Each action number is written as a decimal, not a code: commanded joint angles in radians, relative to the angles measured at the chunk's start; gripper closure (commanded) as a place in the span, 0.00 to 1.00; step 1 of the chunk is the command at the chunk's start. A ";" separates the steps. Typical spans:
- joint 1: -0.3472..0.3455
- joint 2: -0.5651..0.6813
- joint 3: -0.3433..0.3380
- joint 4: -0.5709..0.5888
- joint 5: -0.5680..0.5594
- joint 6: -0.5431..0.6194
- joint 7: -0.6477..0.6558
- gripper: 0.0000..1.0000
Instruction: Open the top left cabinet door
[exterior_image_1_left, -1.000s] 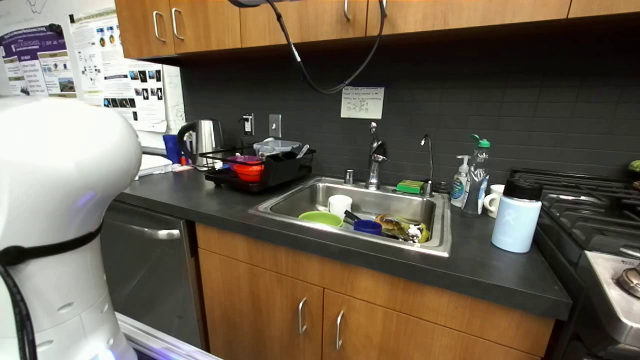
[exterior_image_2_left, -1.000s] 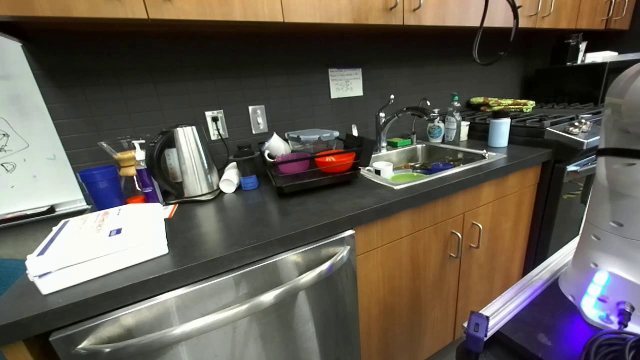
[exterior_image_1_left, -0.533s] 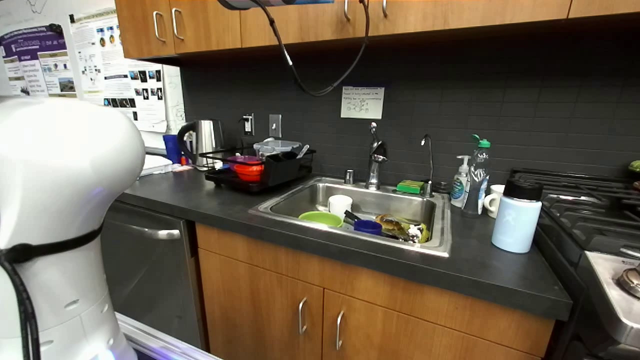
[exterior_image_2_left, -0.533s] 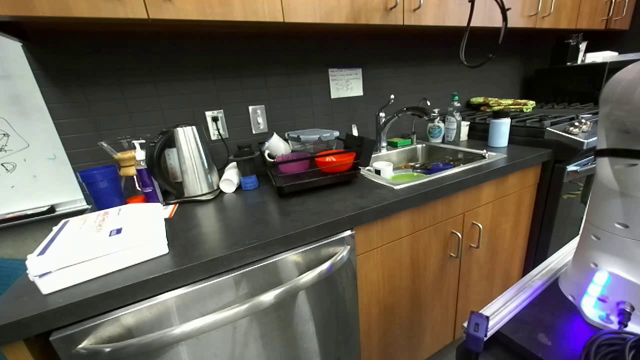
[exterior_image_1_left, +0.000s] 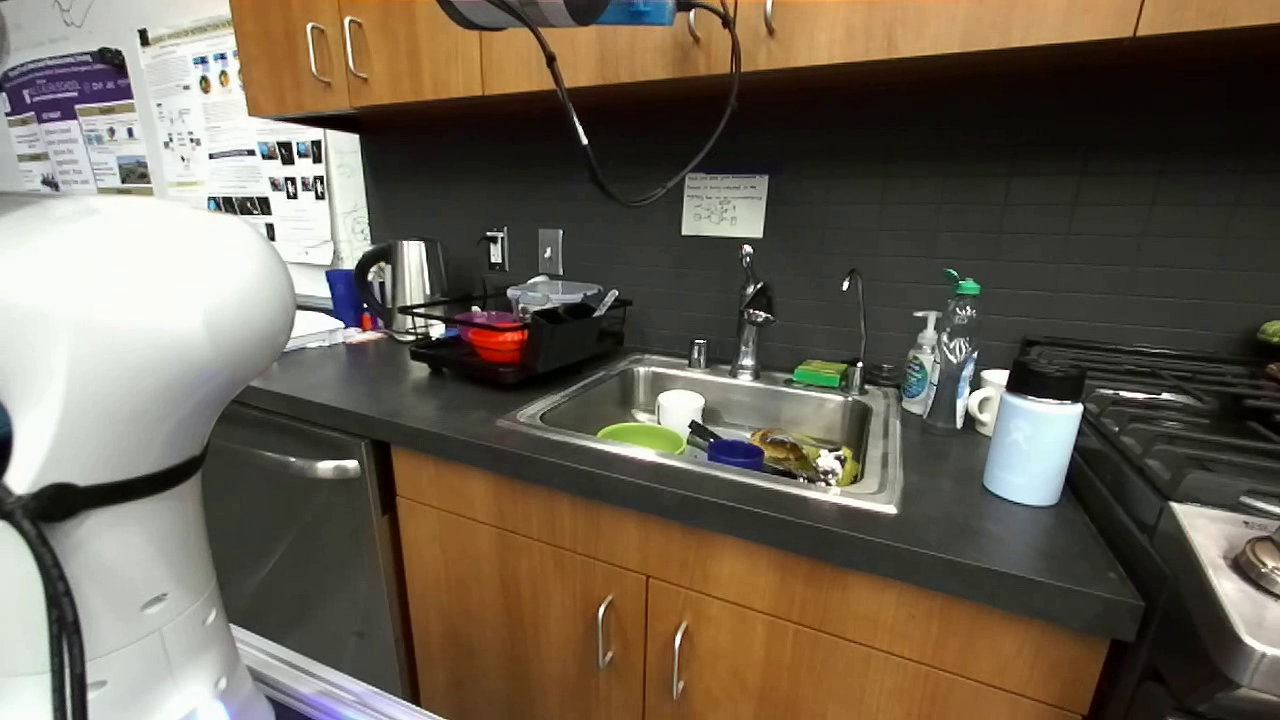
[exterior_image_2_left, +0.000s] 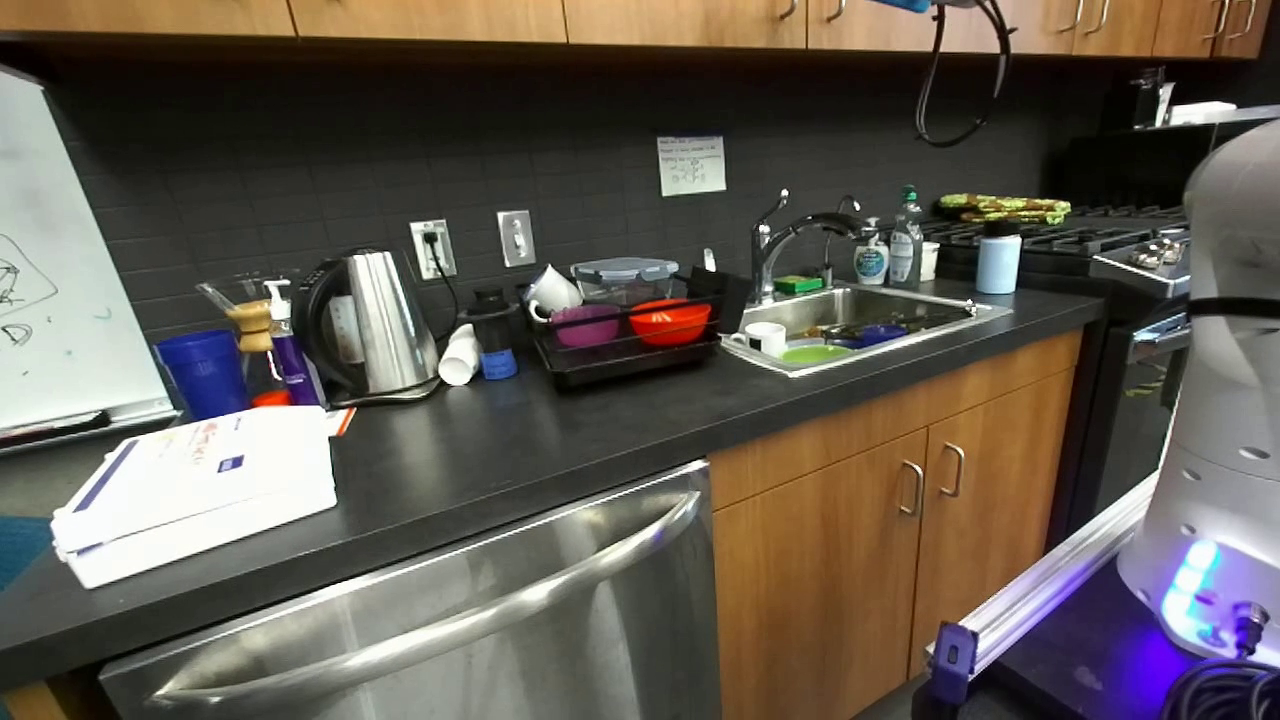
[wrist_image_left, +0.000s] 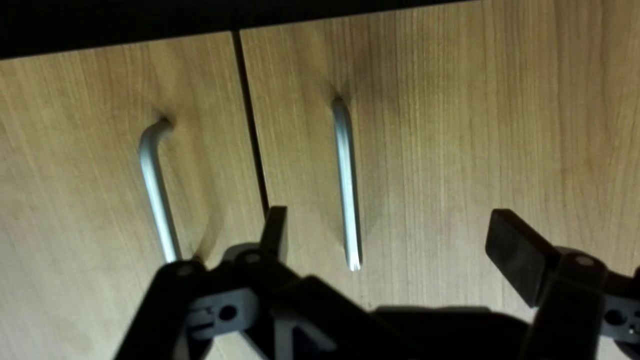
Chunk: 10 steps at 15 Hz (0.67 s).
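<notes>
The top left cabinet door is flat honey-brown wood and is shut. It also shows in an exterior view, cut by the top edge, and in the wrist view, which stands upside down. Its silver bar handle lies in the gap between my fingers in the wrist view, closer to the finger on the picture's left. My gripper is open and empty, with neither finger seen touching the handle. In both exterior views my fingers are out of view; only the wrist's blue part and cable show.
The neighbouring door's handle stands just beyond my finger on the picture's left. A hanging cable loop dangles below the cabinets. Below are the sink with dishes, the faucet and a dish rack.
My wrist has come lower into view at the top of both exterior views. The cable loop has shifted left and sagged lower. The white arm has turned slightly. The doors have not moved.
</notes>
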 joint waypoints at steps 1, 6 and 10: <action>0.061 -0.003 -0.050 0.019 -0.013 -0.005 -0.006 0.00; 0.109 0.002 -0.084 0.027 -0.013 -0.004 -0.009 0.00; 0.160 0.010 -0.122 0.043 -0.020 0.010 -0.027 0.00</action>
